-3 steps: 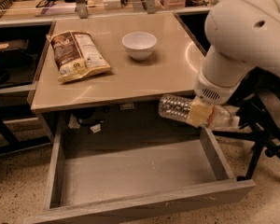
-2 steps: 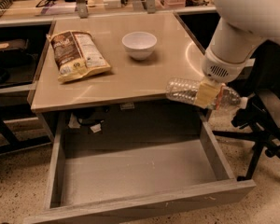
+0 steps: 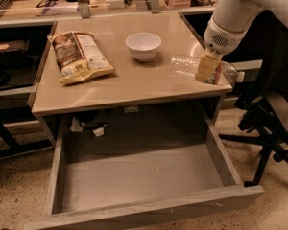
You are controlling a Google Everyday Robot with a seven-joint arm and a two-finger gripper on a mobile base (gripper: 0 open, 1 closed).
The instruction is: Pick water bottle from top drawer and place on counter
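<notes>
The water bottle (image 3: 185, 65) is located above the right-hand margin of the tabletop (image 3: 134, 87), held on its side. Its long axis is set roughly parallel to the front edge of the tabletop, with the clear base end directed toward the bowl (image 3: 143, 46) and the cap end projecting past the right edge. The bottle is held directly beneath the end effector (image 3: 209, 70), which is closed across the body at the label band, nearer the cap than the base, and approaches from above. Contact between bottle and tabletop cannot be determined. The top drawer (image 3: 139, 174) is pulled out below and nothing is seen in it. Only the lowering and the release are judged to remain. Because the cap end overhangs, a shift toward the bowl is judged advisable before release. Once released, rolling toward the front edge is to be expected. The chip bag (image 3: 80, 56) lies well apart at the left.
</notes>
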